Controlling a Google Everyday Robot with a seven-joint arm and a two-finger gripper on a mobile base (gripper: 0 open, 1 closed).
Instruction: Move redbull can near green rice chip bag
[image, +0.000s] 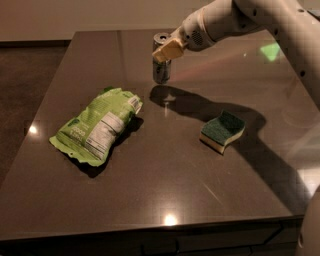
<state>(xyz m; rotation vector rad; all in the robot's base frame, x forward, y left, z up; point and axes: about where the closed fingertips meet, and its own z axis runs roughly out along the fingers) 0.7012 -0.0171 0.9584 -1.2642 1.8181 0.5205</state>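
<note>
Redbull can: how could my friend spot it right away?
Look at the dark table, toward its far edge. There the gripper holds the redbull can, beyond the green rice chip bag. It is the only upright silver cylinder; bag and sponge lie flat.

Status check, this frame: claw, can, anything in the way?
Claw shut on can, held aloft at far side. Bag lies near left, apart from can. Sponge off to right, not in path.

Silver-grey redbull can (161, 67); cream end effector (163, 48) gripping its top; light-green rice chip bag (107, 107), white label (102, 131); dark-green sponge (223, 127).
</note>
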